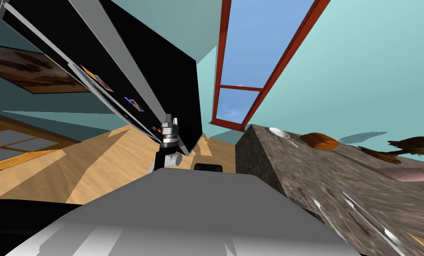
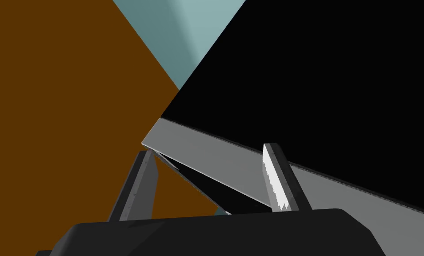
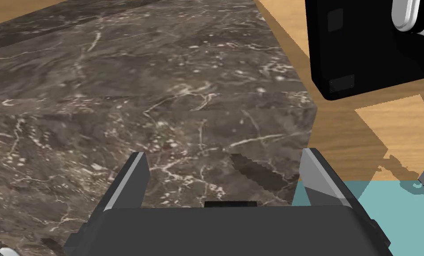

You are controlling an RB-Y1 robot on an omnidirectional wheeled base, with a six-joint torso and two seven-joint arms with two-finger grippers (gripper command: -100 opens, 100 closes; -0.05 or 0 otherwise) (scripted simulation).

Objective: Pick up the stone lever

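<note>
We cannot pick out the lever with any certainty. Our best guess is that it lies among the things on the dark veined counter (image 1: 269, 164) that fills the lower right of the head view. A white spoon-like thing and a brown lump (image 1: 320, 141) sit at its far end. A few thin silvery strips (image 1: 355, 206) lie nearer us, toward the bottom right corner. None of these reads clearly as a lever.

Our right gripper (image 3: 223, 154) hangs over the near corner of that counter (image 3: 118, 89) with its fingers spread wide and nothing between them. Our left gripper (image 1: 171, 121) is up just left of the middle of the head view, close against a big black cabinet (image 1: 131, 58). Its fingers are also spread and empty, and a grey strip (image 2: 215, 155) of that cabinet crosses behind them.

If the lever really is stone, we expect it to be heavy for its size, quite stiff and smooth enough to slip. It would likely chip if dropped on the counter. We would take it across its narrow width near the balance point and close firmly before lifting.
</note>
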